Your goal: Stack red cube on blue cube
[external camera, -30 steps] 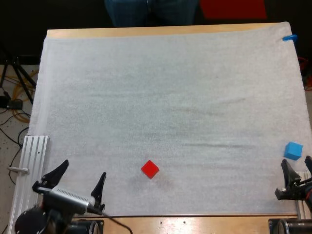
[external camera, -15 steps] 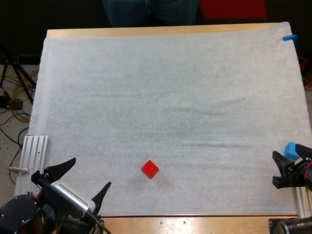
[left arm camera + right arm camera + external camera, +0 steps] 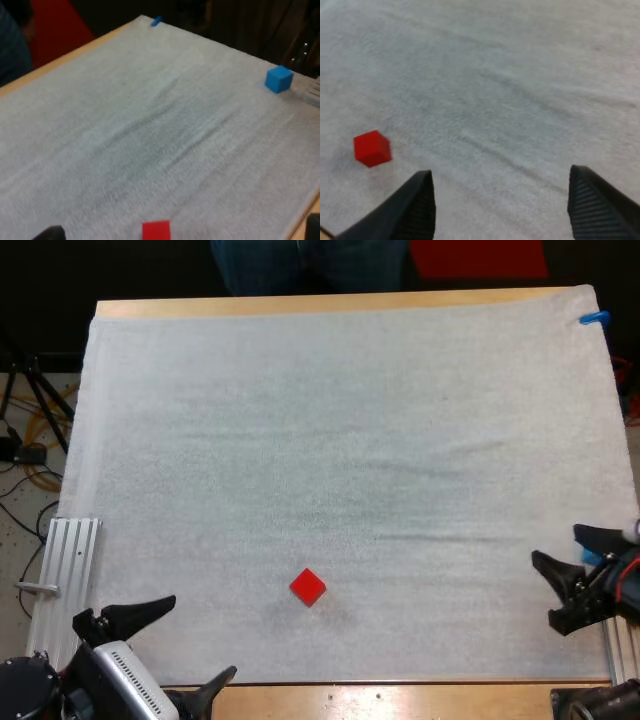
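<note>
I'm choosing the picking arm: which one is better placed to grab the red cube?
Probably left. The left gripper is open and nearer the red cube than the open right gripper, which is at the mat's right edge.

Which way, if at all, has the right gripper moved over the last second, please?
Yes: right gripper swung left, inward over the mat, past the blue cube.
</note>
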You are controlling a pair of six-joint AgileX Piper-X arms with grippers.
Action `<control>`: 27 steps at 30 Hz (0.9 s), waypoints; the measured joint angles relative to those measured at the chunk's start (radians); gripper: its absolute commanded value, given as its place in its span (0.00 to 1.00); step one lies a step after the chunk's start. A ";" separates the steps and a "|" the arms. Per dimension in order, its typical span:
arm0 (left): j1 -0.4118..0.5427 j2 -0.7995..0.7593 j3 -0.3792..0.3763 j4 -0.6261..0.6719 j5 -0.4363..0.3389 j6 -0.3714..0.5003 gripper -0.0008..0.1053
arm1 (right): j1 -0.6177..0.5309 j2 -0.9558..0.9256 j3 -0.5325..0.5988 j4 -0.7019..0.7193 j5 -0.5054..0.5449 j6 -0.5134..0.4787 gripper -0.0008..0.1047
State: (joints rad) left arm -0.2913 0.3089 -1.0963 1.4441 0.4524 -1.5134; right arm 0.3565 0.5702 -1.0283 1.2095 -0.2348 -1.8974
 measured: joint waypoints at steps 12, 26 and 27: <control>0.000 0.000 0.000 0.079 0.004 0.000 0.83 | 0.232 0.149 0.000 -0.039 -0.001 0.007 0.54; 0.000 0.000 0.000 0.078 0.004 0.004 0.83 | 0.575 0.407 0.000 -0.272 0.104 0.043 0.54; 0.000 0.000 0.000 0.078 0.004 0.004 0.83 | 0.605 0.436 0.000 -0.287 0.121 0.043 0.54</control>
State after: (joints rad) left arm -0.2913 0.3089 -1.0963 1.5226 0.4567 -1.5090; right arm 0.9612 1.0060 -1.0283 0.9225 -0.1135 -1.8541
